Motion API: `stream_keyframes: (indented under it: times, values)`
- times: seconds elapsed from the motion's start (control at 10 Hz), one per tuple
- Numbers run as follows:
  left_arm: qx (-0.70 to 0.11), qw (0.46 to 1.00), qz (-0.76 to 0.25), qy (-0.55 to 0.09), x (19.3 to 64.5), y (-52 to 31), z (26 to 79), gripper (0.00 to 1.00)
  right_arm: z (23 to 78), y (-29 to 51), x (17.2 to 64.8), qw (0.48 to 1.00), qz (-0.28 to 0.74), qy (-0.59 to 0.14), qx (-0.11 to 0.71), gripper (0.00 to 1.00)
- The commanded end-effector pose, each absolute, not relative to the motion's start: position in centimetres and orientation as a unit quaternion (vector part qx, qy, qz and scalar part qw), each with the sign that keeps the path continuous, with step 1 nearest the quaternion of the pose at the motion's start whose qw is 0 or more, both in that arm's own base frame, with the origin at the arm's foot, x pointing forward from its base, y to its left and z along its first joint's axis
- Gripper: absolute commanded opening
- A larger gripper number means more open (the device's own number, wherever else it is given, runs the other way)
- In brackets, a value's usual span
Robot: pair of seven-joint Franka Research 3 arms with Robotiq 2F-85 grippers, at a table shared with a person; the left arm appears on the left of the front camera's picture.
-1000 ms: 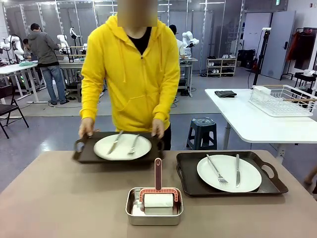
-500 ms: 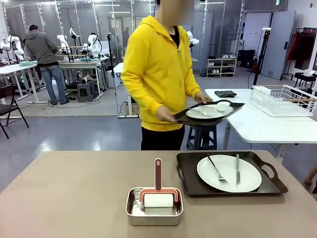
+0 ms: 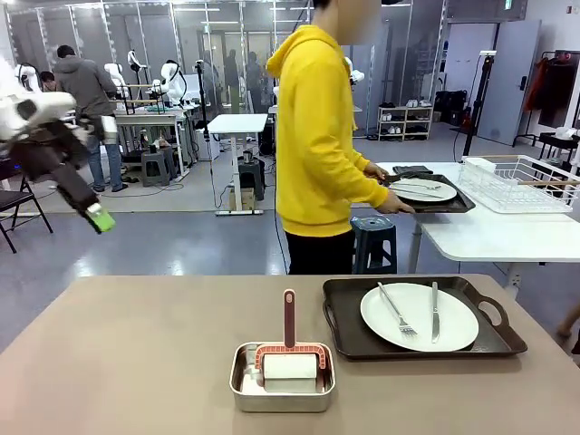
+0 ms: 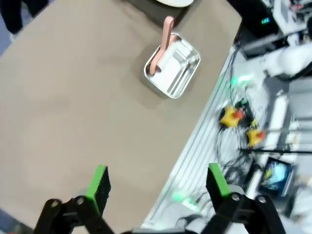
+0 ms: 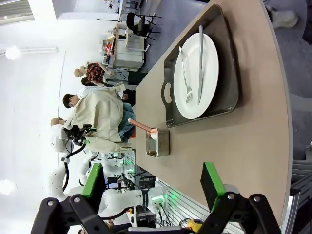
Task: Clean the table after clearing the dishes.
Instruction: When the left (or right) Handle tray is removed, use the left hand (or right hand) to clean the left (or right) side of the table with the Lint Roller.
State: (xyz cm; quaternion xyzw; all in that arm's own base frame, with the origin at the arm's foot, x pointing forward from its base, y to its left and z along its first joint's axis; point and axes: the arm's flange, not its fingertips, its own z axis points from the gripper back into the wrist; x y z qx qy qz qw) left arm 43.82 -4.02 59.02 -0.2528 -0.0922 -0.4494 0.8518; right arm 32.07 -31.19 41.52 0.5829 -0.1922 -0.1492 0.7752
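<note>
While the left gripper and right gripper are hanging wide open and empty, a plate is lying on its tray on the table, beyond the steel pan. Farther off, a person is holding the other tray at a white table. Cleaning now risks shoving that plate.

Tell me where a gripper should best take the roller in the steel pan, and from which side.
Probably the slim reddish handle, not the white roll. It slants up out of the steel pan past the far rim with free space around it, so come from above, fingers either side. The roll sits low between the pan walls, harder to reach.
</note>
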Motion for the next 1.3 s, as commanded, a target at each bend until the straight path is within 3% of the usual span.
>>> stream_keyframes:
  times: [0.0, 0.2, 0.6, 1.2]
  values:
    - [-0.157, 0.844, -0.503, -0.101, 44.4, -6.5, 58.8, 1.00, 41.8, -31.1, 31.9, 0.775, -0.147, -0.195, 0.584, 1.00]
    - [-0.084, 0.821, -0.558, -0.092, 45.0, -12.2, 59.0, 1.00, 41.8, -31.1, 31.9, 0.775, -0.147, -0.195, 0.584, 1.00]
    - [-0.081, 0.756, -0.647, -0.056, 44.6, -19.4, 56.1, 1.00, 41.8, -31.1, 31.9, 0.775, -0.147, -0.195, 0.584, 1.00]
    - [-0.103, 0.769, -0.629, -0.055, 44.1, -19.7, 56.2, 1.00, 41.8, -31.1, 31.9, 0.775, -0.147, -0.195, 0.584, 1.00]
